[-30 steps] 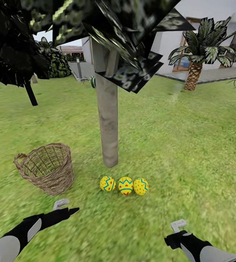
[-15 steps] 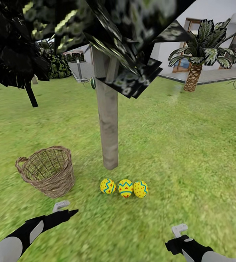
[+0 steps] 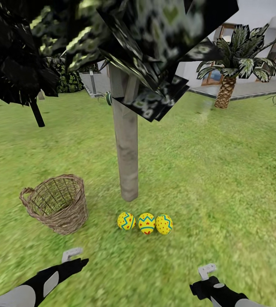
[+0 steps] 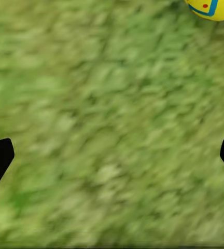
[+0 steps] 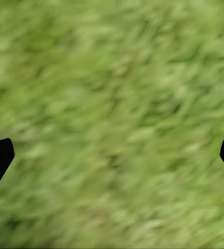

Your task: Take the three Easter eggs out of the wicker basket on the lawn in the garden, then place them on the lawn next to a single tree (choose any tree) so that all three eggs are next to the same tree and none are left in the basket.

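1. Yellow, red-dotted and banded in blue, three Easter eggs lie in a row on the lawn, just in front of the base of the tree — the outer two at and.
2. The wicker basket stands upright to the tree's left, near the eggs but apart from them; I can make out no egg in the part of its inside that shows, so the task is not yet done.
3. Both arms hang low, on the near side of the eggs from the tree. The left gripper has its fingers spread wide over bare grass, and so does the right gripper — neither holds anything.
4. Risk, as I judge it: a forward sweep of the left arm could nudge the nearest egg away from the trunk, or tip the light basket. A base move toward the tree could do the same.
5. Count: three eggs, one basket, two grippers, one pale-trunked tree; farther behind it, one palm and one thin dark-trunked tree.
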